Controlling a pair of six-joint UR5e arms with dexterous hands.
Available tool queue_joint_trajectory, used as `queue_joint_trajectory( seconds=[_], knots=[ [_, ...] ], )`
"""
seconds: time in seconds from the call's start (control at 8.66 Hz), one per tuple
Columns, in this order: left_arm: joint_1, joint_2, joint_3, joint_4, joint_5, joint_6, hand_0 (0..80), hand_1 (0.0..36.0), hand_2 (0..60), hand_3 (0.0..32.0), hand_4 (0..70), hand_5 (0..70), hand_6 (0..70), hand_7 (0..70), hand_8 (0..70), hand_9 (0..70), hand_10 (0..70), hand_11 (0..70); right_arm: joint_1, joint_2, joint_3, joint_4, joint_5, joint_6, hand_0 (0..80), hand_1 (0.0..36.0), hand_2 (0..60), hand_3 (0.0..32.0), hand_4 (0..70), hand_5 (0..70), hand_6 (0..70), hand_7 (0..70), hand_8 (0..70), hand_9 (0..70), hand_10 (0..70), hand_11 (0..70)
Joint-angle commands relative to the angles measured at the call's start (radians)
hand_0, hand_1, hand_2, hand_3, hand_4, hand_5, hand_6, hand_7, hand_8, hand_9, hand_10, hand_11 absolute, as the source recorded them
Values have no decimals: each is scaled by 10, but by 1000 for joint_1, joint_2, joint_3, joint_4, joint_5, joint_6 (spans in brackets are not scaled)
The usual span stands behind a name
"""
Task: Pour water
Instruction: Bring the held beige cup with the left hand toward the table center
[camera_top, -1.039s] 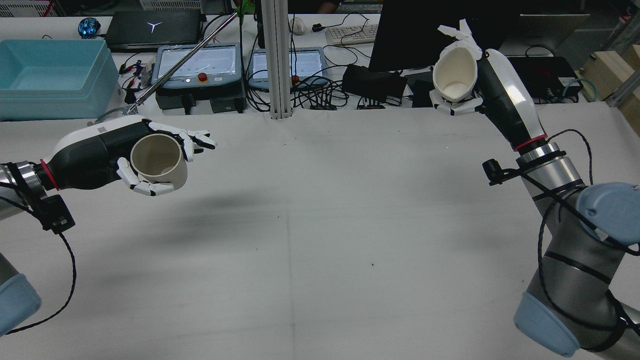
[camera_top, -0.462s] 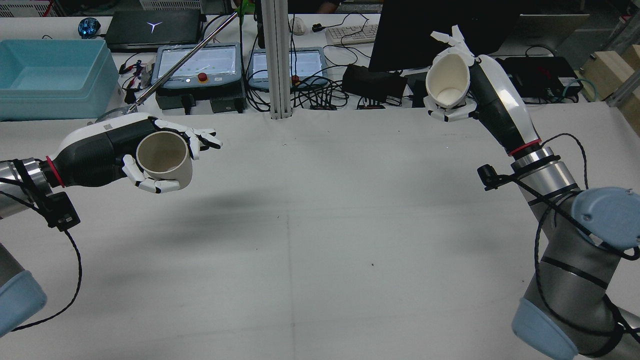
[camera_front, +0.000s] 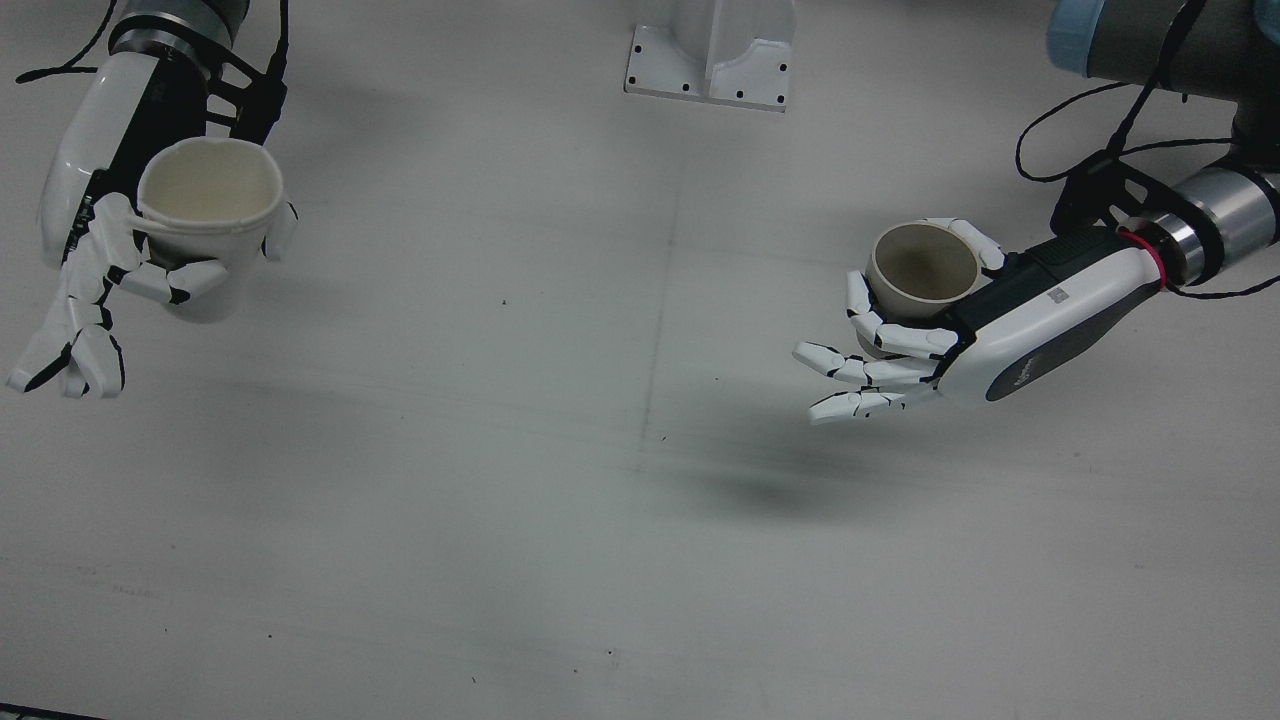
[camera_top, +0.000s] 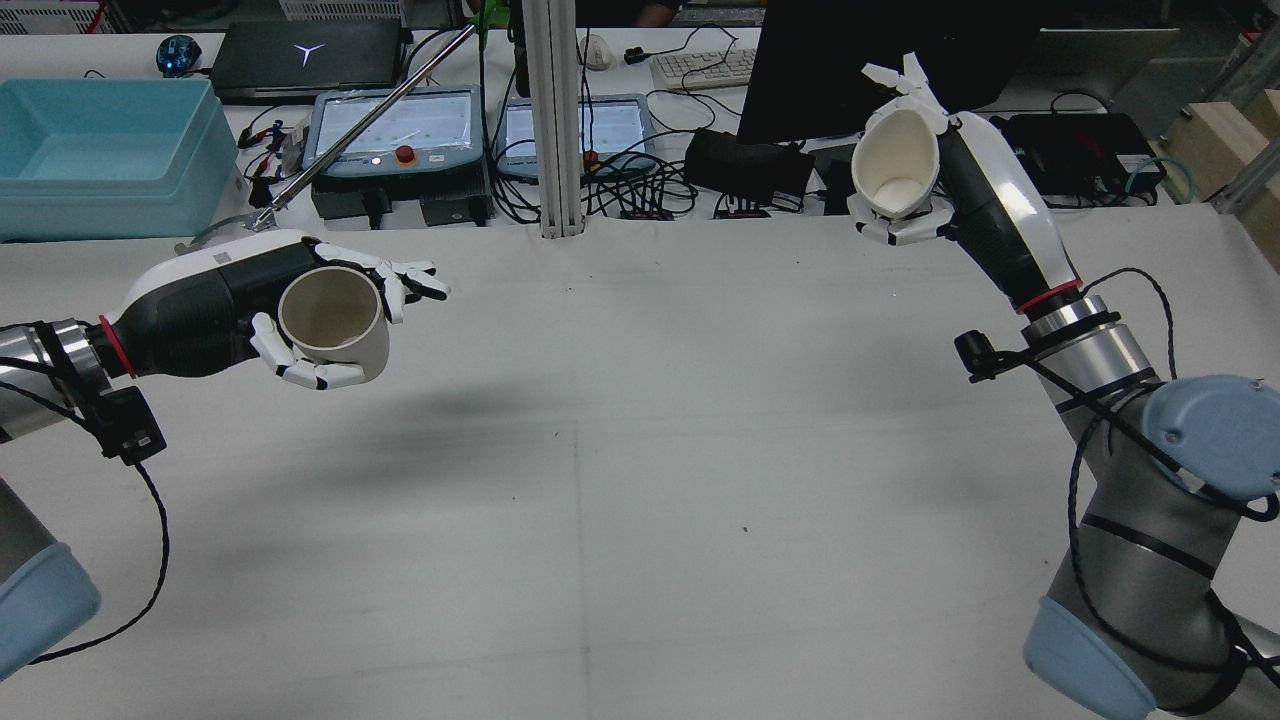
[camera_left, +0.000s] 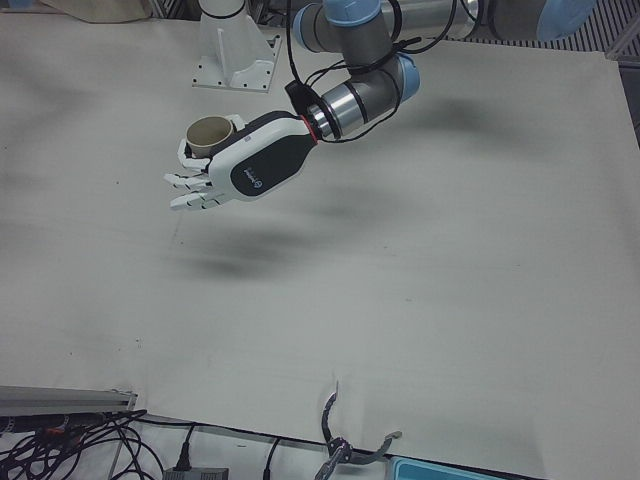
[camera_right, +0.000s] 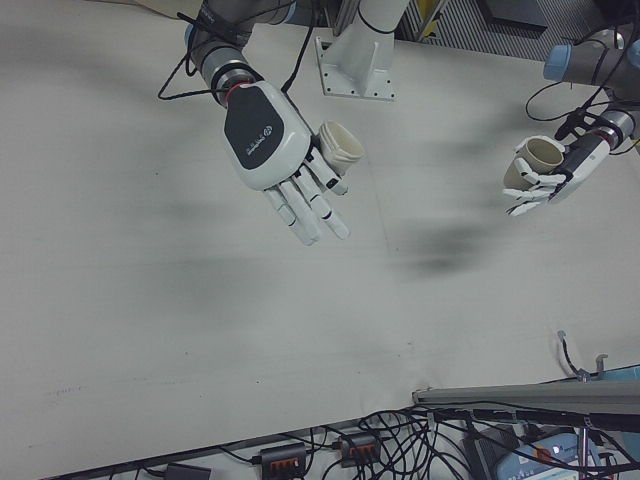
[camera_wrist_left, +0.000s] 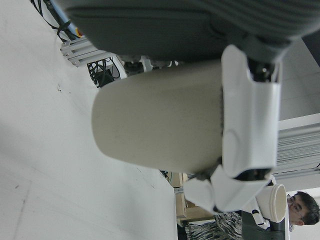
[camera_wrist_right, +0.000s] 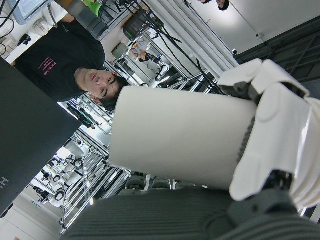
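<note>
While both cups (camera_top: 335, 322) (camera_top: 897, 162) hang gripped, bare table (camera_top: 640, 450) stretches between them.

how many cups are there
2. A white cup held in the right hand, raised over the table's far side; a beige cup held in the left hand. None appear hidden.

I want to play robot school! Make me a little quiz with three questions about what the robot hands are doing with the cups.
1. True or false: the white cup and the beige cup stand on the table.
2. Which hand holds the beige cup? A) left hand B) right hand
3. Fill in: the two cups are far ____, not touching.

Key
1. False: each is held in the air.
2. A
3. apart
</note>
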Motion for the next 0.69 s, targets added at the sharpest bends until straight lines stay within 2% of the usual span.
queue_joint_trajectory(
  seconds=[0.0, 0.12, 0.23, 0.35, 0.58],
  knots=[
    [1, -7, 4, 2, 1, 0, 572, 242, 500, 0, 700, 700, 284, 192, 104, 80, 89, 139, 0, 2, -2, 0, 2, -1, 511, 260, 462, 0, 215, 700, 90, 157, 8, 20, 60, 105],
    [2, -12, 8, 3, 1, 0, 570, 249, 527, 0, 700, 700, 280, 191, 103, 79, 88, 139, 0, 3, 1, 0, 5, 0, 513, 262, 468, 0, 218, 700, 92, 159, 8, 20, 60, 104],
    [16, -24, 28, 2, -4, 3, 572, 262, 560, 0, 700, 700, 264, 187, 95, 73, 85, 136, -15, 17, 10, 0, 5, -1, 511, 286, 568, 0, 223, 700, 95, 163, 9, 21, 60, 105],
    [56, -33, 45, -15, -11, 9, 572, 260, 546, 0, 700, 700, 251, 183, 89, 71, 85, 135, -36, 17, 34, 0, 8, -15, 514, 302, 600, 0, 227, 700, 96, 169, 9, 21, 58, 103],
    [149, -88, 95, -43, -68, 29, 572, 256, 522, 0, 700, 700, 249, 182, 89, 72, 87, 138, -40, 17, 50, -2, 8, -47, 517, 299, 600, 0, 231, 700, 99, 174, 9, 21, 57, 102]
  ],
)
